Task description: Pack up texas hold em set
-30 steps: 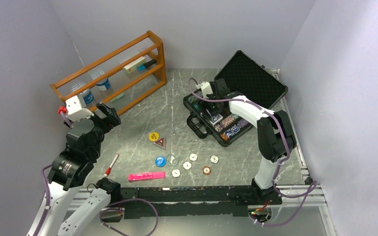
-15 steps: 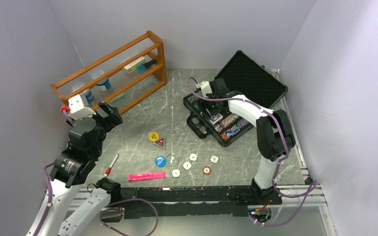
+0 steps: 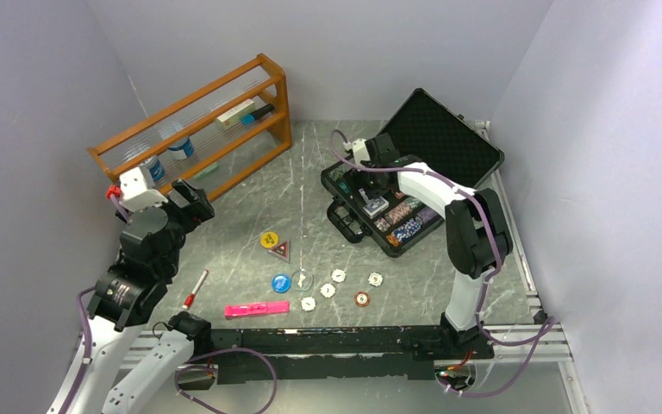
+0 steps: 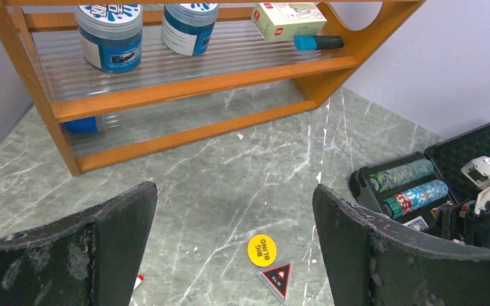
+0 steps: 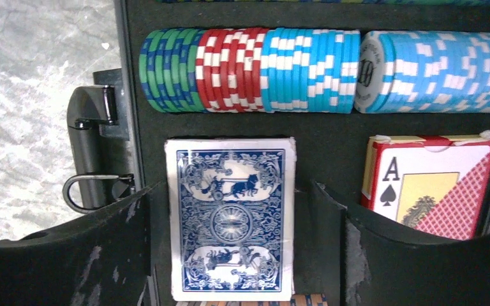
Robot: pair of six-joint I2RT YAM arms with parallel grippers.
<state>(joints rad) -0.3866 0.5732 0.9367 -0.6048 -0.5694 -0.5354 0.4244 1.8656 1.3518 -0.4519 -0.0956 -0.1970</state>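
Observation:
The black case (image 3: 435, 151) lies open at the back right, lid leaning back, with chip stacks (image 3: 407, 226) and decks in its tray. My right gripper (image 3: 371, 185) is open and hovers inside the tray. In the right wrist view its jaws straddle the blue-backed deck (image 5: 231, 213), beside a red deck (image 5: 430, 185) and below a chip row (image 5: 306, 70). My left gripper (image 3: 191, 198) is open and empty, held high at the left. The yellow button (image 3: 268, 239), triangle marker (image 3: 283, 251), blue button (image 3: 281, 282), white discs (image 3: 327, 291) and a red chip (image 3: 360, 299) lie on the table.
A wooden rack (image 3: 198, 129) with jars, a box and a marker stands at the back left. A pink marker (image 3: 257, 309) and a red-tipped pen (image 3: 195, 291) lie near the front. Walls close in on both sides.
My right gripper has drawn back a little toward the case's lid, leaving the blue deck in the tray. My left gripper stayed practically where it was.

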